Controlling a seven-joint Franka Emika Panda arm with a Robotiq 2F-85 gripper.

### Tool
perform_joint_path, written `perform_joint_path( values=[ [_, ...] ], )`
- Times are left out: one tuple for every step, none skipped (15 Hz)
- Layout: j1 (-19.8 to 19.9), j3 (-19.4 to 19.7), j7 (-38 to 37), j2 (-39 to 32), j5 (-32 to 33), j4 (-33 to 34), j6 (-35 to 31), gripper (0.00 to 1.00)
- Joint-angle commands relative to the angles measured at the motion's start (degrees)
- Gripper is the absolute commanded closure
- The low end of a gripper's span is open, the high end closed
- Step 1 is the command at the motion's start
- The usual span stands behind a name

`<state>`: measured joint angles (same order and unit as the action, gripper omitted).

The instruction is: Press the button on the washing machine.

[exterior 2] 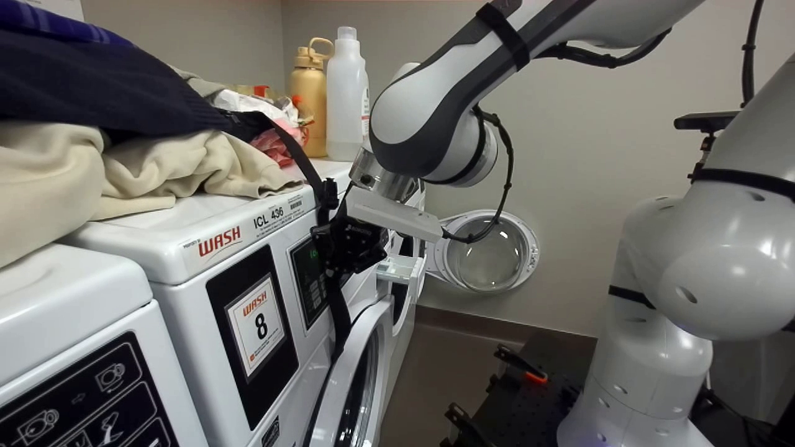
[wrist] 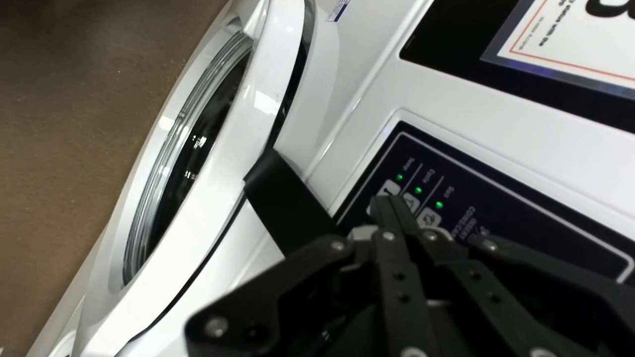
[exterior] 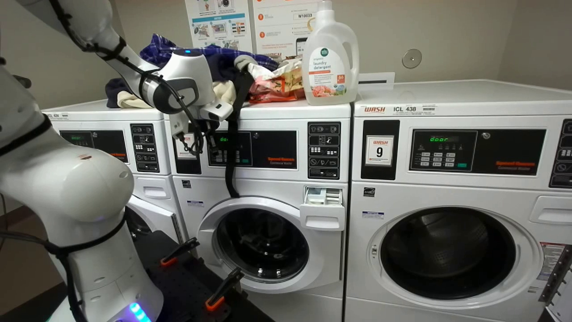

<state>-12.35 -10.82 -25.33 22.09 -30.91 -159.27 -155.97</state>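
The washing machine (exterior: 324,264) is the white front-loader in the middle, with an "8" sticker (exterior 2: 261,326) on its dark control strip (exterior: 275,150). Its porthole door (exterior: 263,243) stands slightly ajar. In the wrist view its keypad panel (wrist: 516,218) shows green lights and pale buttons (wrist: 429,218) below the labels Temp, Cycle and Soil. My gripper (wrist: 389,198) is shut with nothing between its fingertips. The tips overlap the buttons under Temp and Cycle and partly hide them; I cannot tell whether they touch. In an exterior view the gripper (exterior: 210,145) is at the keypad's left side.
A black strap (exterior: 231,172) hangs over the machine's front, close beside the gripper. Clothes (exterior 2: 186,161), a detergent bottle (exterior: 330,62) and a bag (exterior: 277,85) sit on top. The detergent drawer (exterior: 321,214) is pulled out. Machine 9 (exterior: 429,192) stands alongside.
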Motion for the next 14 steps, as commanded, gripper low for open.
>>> perform_joint_path(
  values=[
    [1.34, -1.30, -2.30, -1.61, 2.71, 0.00, -2.35, 1.00],
    [1.59, -1.37, -2.35, -1.92, 3.38, 0.00, -2.79, 1.00],
    [1.94, -1.47, -2.44, -2.24, 4.10, 0.00, -3.42, 1.00],
    [2.16, -1.50, -2.55, -2.43, 4.65, 0.00, -3.79, 1.00],
    [2.26, -1.46, -2.58, -2.65, 5.06, 0.00, -4.14, 1.00],
    [2.38, -1.45, -2.65, -2.89, 5.39, 0.00, -4.52, 1.00],
    [2.45, -1.47, -2.79, -3.13, 5.65, 0.00, -4.87, 1.00],
    [2.45, -1.45, -3.09, -3.35, 5.81, 0.00, -5.18, 1.00],
    [2.43, -1.45, -3.34, -3.57, 6.08, 0.00, -5.42, 1.00],
    [2.45, -1.45, -3.38, -3.79, 6.23, 0.00, -5.57, 1.00],
    [2.54, -1.50, -3.44, -4.03, 6.47, 0.00, -5.83, 1.00],
    [2.89, -1.77, -3.75, -4.42, 7.02, 0.00, -6.57, 1.00],
    [2.97, -1.84, -4.05, -4.75, 7.00, 0.00, -7.75, 1.00],
    [3.49, -2.27, -5.02, -5.25, 7.55, 0.00, -9.50, 1.00]
  ],
)
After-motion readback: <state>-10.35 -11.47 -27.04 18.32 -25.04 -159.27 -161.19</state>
